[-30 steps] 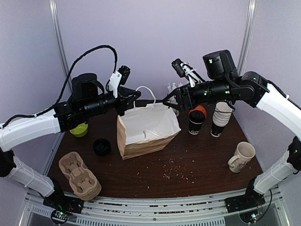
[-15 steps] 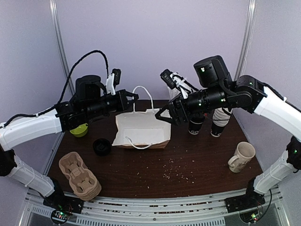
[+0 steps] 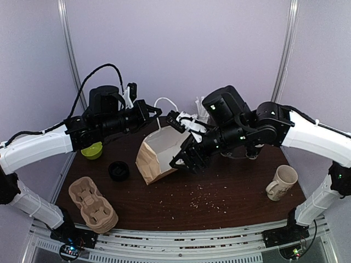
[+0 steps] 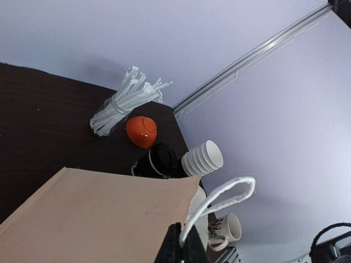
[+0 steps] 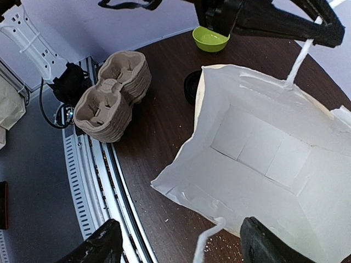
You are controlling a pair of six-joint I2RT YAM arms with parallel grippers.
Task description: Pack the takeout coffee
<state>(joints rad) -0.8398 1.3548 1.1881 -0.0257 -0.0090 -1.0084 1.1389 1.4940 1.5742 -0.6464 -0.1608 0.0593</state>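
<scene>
Left wrist view shows the left gripper [image 4: 181, 251] clamped on the white cord handle [image 4: 219, 197] of the brown paper bag [image 4: 98, 213], likely presenting its mouth to the wide-open, empty right gripper [image 5: 175, 246], with the black lidded takeout coffee [image 4: 158, 161] standing beyond the left gripper.

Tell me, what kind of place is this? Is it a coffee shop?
Probably not a real shop: more a robot lab table dressed as a coffee counter. Clues: paper bag, stacked cups, cup trays, robot arms.
</scene>
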